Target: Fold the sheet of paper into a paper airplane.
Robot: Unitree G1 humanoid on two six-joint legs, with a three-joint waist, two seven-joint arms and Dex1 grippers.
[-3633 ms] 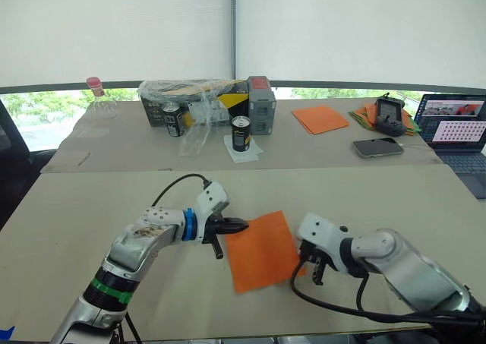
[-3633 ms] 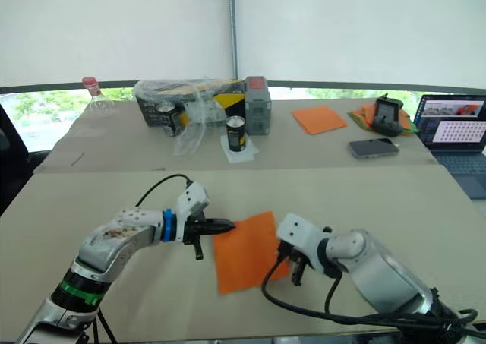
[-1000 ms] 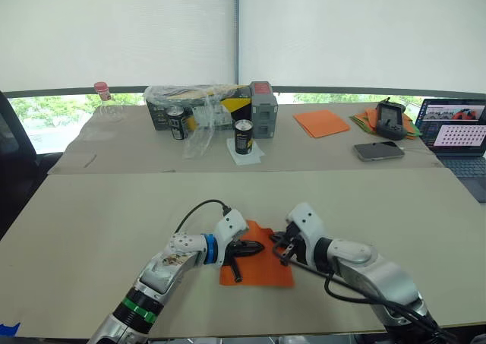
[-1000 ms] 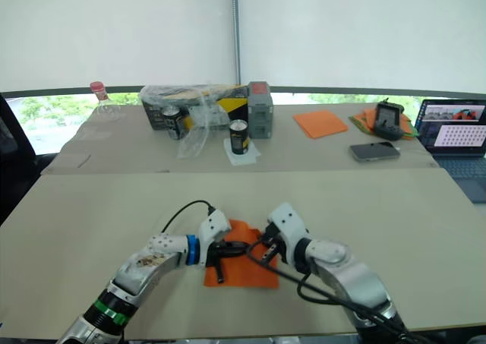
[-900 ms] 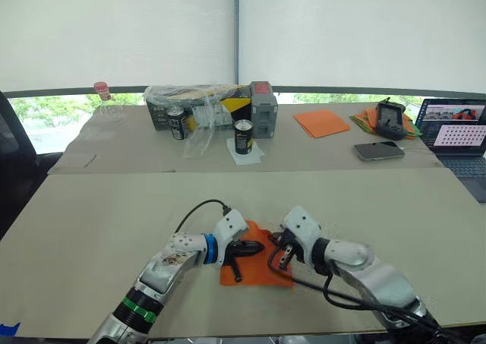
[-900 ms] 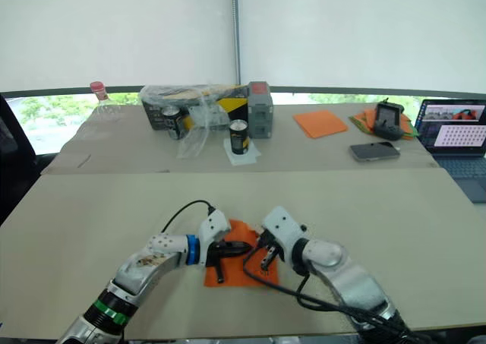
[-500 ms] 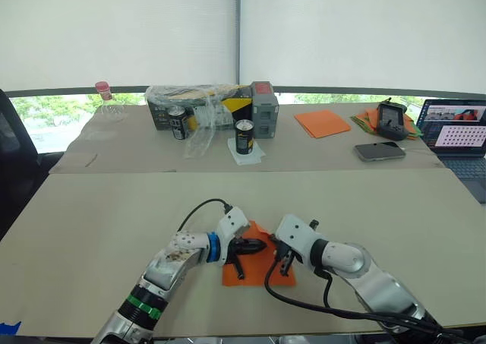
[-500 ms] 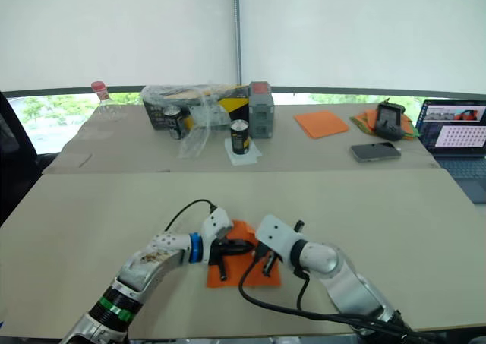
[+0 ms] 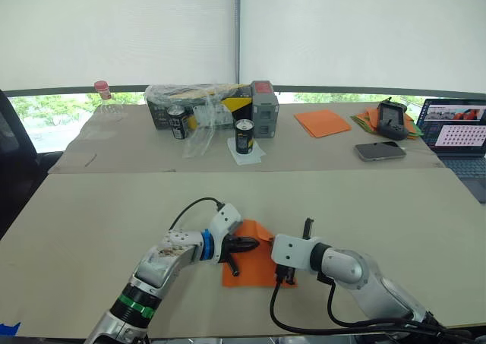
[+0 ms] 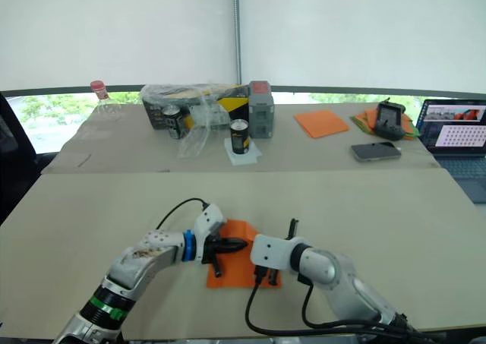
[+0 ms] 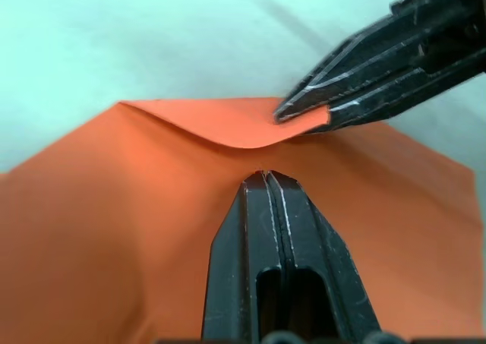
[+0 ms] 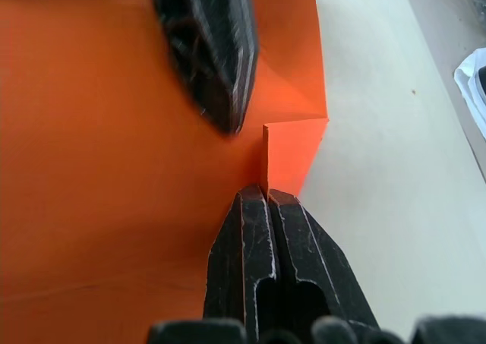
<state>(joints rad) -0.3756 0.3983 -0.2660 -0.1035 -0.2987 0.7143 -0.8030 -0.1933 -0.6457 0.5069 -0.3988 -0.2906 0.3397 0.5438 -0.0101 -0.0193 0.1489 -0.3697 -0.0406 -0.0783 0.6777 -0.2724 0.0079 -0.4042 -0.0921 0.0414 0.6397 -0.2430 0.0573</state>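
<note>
Since half a second ago, my right claw (image 11: 304,118) has stayed in about the same place, clamped on a folded-over edge of the paper (image 9: 254,262); my left claw (image 9: 257,243), tips together, hovers over it.

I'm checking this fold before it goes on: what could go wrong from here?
1. The right gripper pinches a corner of the sheet of paper and bends it over in a soft curve, with no crease yet; a slip could let it spring back.
2. The left gripper, fingers shut, hovers over the sheet just behind that curl; if it shifts, the fold line may come out skewed.
3. Pulling on that pinched corner might tear the thin sheet.
</note>
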